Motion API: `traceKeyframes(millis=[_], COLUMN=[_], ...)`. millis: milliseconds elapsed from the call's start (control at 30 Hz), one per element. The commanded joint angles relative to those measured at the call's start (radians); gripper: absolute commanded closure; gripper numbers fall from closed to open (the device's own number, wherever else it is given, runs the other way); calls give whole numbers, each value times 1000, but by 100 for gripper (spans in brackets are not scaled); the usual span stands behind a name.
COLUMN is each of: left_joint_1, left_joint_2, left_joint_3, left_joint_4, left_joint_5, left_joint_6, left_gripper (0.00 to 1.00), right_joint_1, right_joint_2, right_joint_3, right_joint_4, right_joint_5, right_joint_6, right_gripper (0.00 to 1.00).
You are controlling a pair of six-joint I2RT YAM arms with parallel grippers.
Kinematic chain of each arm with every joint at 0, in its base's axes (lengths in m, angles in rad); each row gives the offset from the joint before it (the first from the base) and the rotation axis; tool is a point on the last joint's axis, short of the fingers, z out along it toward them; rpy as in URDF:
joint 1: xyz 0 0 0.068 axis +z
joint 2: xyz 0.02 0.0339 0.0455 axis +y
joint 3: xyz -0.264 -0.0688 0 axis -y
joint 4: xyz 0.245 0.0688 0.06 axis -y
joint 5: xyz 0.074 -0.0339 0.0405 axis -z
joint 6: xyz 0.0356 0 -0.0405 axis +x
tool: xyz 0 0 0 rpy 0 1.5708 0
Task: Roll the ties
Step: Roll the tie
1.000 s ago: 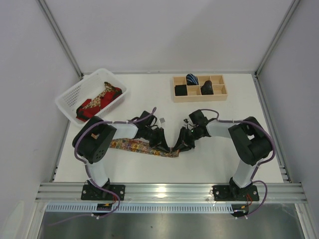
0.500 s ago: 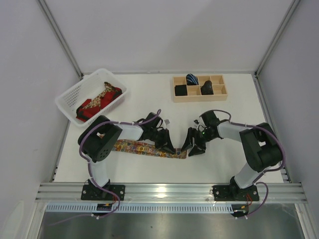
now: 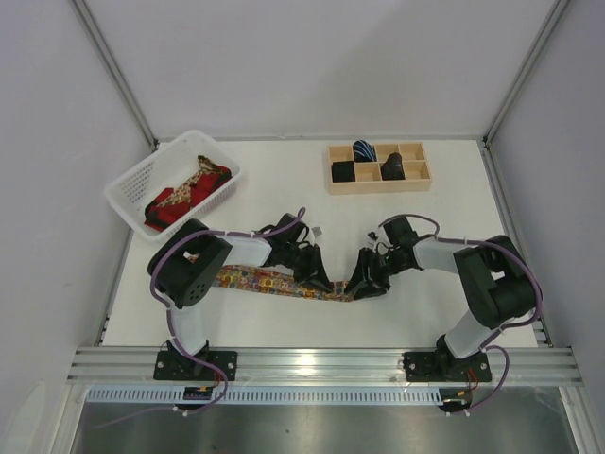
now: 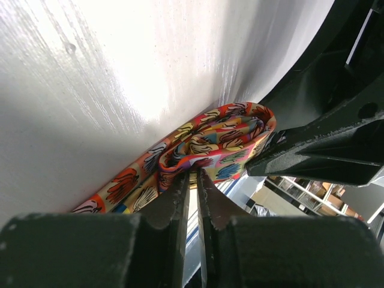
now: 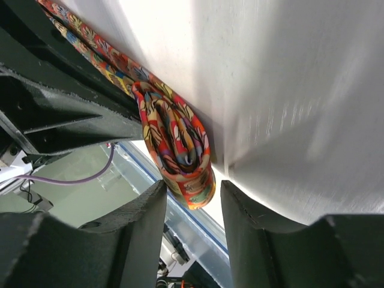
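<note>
The ties lay in three places on the white table (image 3: 284, 189). Loose red and gold ones (image 3: 184, 194) were heaped in the white basket (image 3: 132, 175) at the far left. Rolled ones, one blue-striped (image 3: 364, 149) and the others dark, sat in compartments of the wooden tray (image 3: 378, 187) at the far centre. The floral tie (image 3: 255, 278) stretched flat along the near side, between the two arms.

Its right end was curled into a small, loose roll (image 5: 177, 144), more an oval fold than a tight coil. The left gripper (image 4: 193, 174) was almost closed, its tips nipping what looked like a fold of the fabric at the roll's edge. The right gripper (image 5: 193, 187) stood open, one finger on each side of the roll's end, neither visibly pressing it.

The likeliest trouble was the roll springing open. It was slack, so if the left pinch let go before the right fingers closed squarely, the layers could unwind. Closing on the very end alone might squash the roll or push it sideways. The long flat tail could also drag against the left arm and pull the coil loose.

From above, the roll showed between the grippers' tips, and the left arm hid part of the tie. How many layers the left tips held could not be told.
</note>
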Motion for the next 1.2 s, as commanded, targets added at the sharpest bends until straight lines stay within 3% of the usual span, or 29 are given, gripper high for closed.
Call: traceKeyframes(millis=[0, 100, 200, 333, 367, 667, 1167], left_joint_1=[-8, -8, -8, -8, -8, -16, -21], left_joint_2=[19, 19, 20, 26, 28, 42, 48], left_joint_3=[17, 17, 22, 33, 34, 105, 131], left_joint_4=[-36, -41, -50, -78, -82, -133, -196], left_joint_5=[-48, -52, -60, -78, -82, -89, -114], left_joint_6=[36, 42, 50, 73, 76, 105, 146], left_gripper=[85, 85, 86, 88, 88, 90, 92], right_joint_1=[-3, -2, -2, 8, 12, 54, 182], right_joint_2=[26, 34, 33, 8, 2, -49, 34], right_joint_3=[37, 51, 63, 100, 112, 230, 293], right_joint_4=[36, 29, 26, 4, -11, -169, -186], right_joint_5=[-25, -39, -59, -80, -70, 28, 76], right_joint_6=[-1, 0, -1, 9, 8, 49, 107], right_gripper=[53, 60, 73, 98, 100, 100, 100])
